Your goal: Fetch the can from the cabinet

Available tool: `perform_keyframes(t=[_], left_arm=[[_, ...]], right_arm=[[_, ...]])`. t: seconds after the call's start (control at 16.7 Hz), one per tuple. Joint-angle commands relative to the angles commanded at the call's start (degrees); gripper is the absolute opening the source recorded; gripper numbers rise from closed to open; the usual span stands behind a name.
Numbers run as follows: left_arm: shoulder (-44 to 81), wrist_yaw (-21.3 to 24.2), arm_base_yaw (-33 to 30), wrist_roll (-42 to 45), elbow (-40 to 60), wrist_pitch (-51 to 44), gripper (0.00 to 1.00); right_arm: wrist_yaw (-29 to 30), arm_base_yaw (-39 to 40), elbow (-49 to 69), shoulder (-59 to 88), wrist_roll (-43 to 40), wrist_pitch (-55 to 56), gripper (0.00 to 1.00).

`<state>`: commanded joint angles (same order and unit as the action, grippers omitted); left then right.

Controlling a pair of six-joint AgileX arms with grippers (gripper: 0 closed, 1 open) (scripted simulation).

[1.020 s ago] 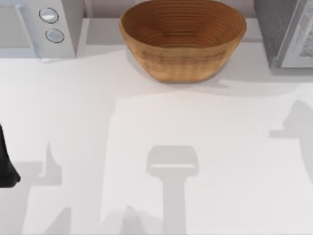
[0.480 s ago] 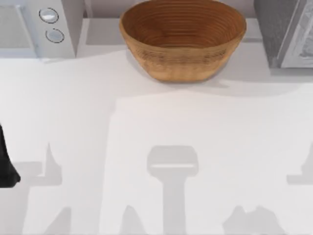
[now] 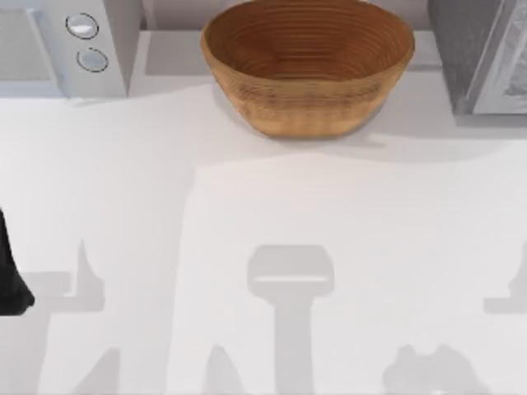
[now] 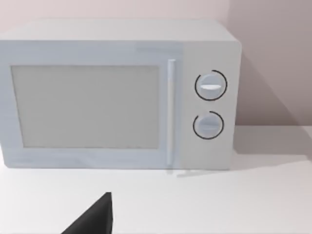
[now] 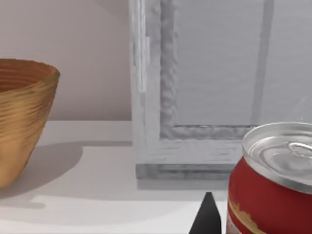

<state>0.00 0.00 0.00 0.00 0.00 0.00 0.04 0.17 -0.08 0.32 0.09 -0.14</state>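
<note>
Closest first, seen from the right wrist: red can (image 5: 273, 180) upright, long axis vertical, silver lid up, just beside the dark tip of the right tool (image 5: 208, 218) and nearer than anything else. Cannot tell whether that tool is open, closed or already gripping the can, nor whether the can rests on the desk (image 3: 272, 206) or hangs lifted. Clearly out in front of the cabinet (image 5: 204, 97) rather than inside it. Judged from this, a job for the right arm, with the can right at its tool and the fetch probably well advanced. Farther back, at about 1 o'clock on the desk, the grey cabinet; at 12 o'clock the woven basket (image 3: 309, 66); at 11 o'clock the microwave (image 3: 70, 45). Parked at the 9 o'clock edge, left arm (image 3: 8, 280), its left tool (image 4: 92, 219) facing the microwave, state likewise impossible to tell, well apart from the can.
</note>
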Motion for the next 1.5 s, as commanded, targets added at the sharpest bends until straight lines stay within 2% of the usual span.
perform_keyframes(t=[0.24, 0.48, 1.14, 1.5], left_arm=[[0.0, 0.0, 0.0, 0.0, 0.0, 0.0, 1.0], [0.0, 0.0, 0.0, 0.0, 0.0, 0.0, 1.0], [0.0, 0.0, 0.0, 0.0, 0.0, 0.0, 1.0], [0.0, 0.0, 0.0, 0.0, 0.0, 0.0, 1.0]], right_arm=[[-4.56, -1.5, 3.25, 5.07, 0.08, 5.04, 0.0], [-14.58, -5.42, 10.03, 19.11, 0.5, 16.2, 0.0], [-52.02, -22.81, 32.99, 85.99, 3.49, 63.14, 0.0], [-68.89, -31.08, 42.46, 119.57, 5.21, 85.1, 0.0]])
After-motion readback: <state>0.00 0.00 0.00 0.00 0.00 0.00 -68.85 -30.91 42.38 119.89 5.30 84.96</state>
